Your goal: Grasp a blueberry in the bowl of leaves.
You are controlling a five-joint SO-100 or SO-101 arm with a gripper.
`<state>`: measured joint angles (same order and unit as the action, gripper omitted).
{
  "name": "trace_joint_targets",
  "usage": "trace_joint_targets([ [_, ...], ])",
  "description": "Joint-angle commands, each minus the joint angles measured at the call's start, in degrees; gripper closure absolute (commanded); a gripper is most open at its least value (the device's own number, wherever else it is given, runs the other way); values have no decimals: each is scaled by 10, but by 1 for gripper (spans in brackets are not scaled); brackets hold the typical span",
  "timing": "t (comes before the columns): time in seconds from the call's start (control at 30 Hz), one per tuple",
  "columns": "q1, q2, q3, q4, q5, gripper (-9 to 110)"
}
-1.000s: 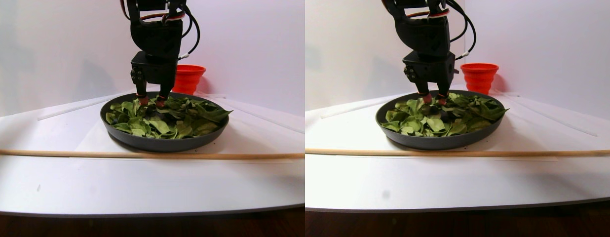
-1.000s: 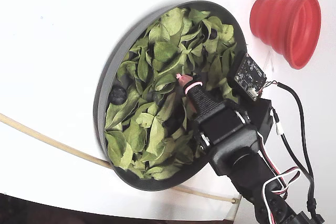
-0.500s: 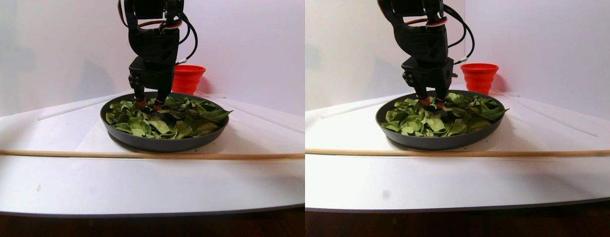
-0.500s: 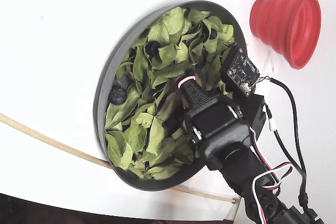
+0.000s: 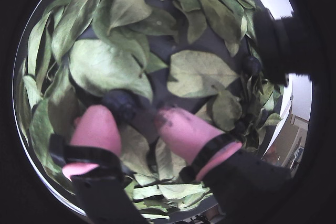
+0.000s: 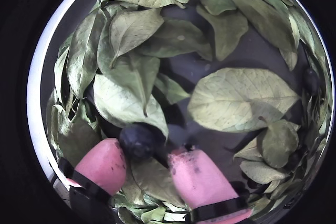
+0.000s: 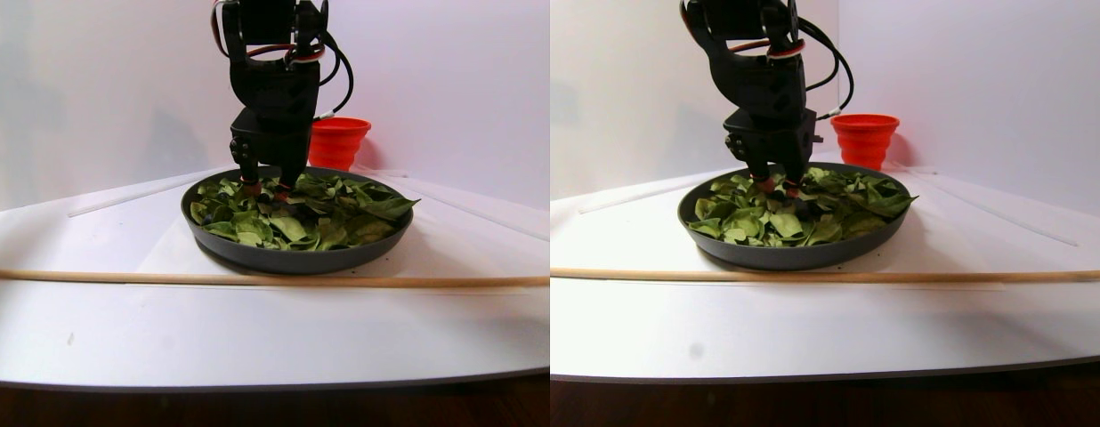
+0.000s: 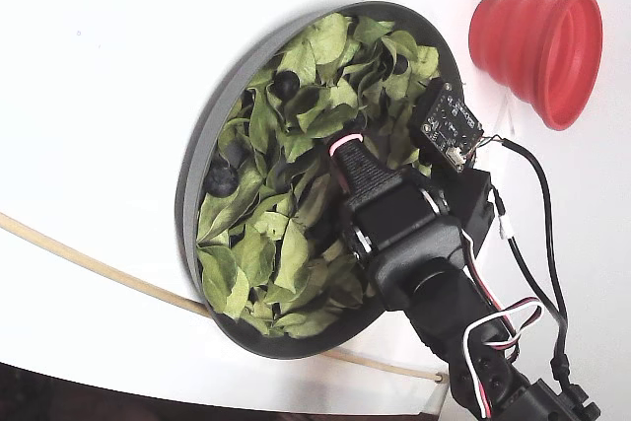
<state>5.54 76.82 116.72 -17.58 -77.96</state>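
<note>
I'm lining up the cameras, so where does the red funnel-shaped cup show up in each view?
A wrist view, berry left of centre: cup absent.
A wrist view, berry low: cup absent.
Stereo pair view: red cup behind the bowl, right of the arm, in both halves.
Fixed view: cup top right, on its side in the picture, apart from the bowl's rim.
Shared landmark: the dark bowl of leaves.

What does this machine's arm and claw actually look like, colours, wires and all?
The arm is built of chunky matte-black plastic blocks. Its claw ends in two rounded pink fingertips, each strapped on with a black band. Red, white and black wires loop along the arm, and a thicker black cable runs beside them. A small black circuit board with tiny components is fixed near the claw.
</note>
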Motion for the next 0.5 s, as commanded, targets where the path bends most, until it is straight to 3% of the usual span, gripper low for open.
trace_joint_targets([
  [0.0,-1,3,-24,-8,4,86],
  [0.47,-4,-26,-29,-20,2,87],
])
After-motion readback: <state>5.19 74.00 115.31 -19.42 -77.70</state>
